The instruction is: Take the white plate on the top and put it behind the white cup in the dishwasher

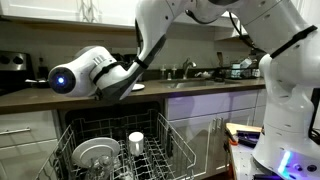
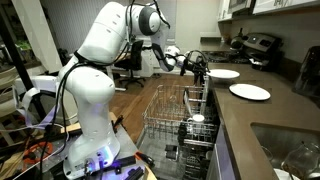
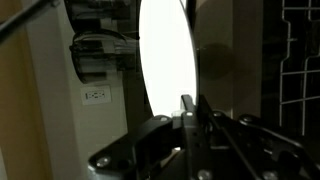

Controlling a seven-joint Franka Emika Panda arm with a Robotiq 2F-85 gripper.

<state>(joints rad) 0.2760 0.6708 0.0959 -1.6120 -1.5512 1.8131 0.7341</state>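
Observation:
My gripper (image 3: 189, 101) is shut on the rim of the white plate (image 3: 166, 55), which fills the wrist view as a bright oval. In an exterior view the gripper (image 2: 203, 68) holds that plate (image 2: 223, 74) by its near edge at counter height; I cannot tell whether it still touches the counter. The dishwasher stands open below, its wire rack (image 1: 165, 150) (image 2: 168, 112) pulled out. The white cup (image 1: 136, 142) (image 2: 198, 120) stands upright in the rack, well below the gripper.
A second white plate (image 2: 250, 92) lies on the counter (image 2: 240, 115) nearer the sink (image 2: 292, 150). A round white plate sits in the rack beside the cup. The robot's white base (image 1: 285, 100) stands by the dishwasher. A faucet (image 1: 190, 68) rises at the back.

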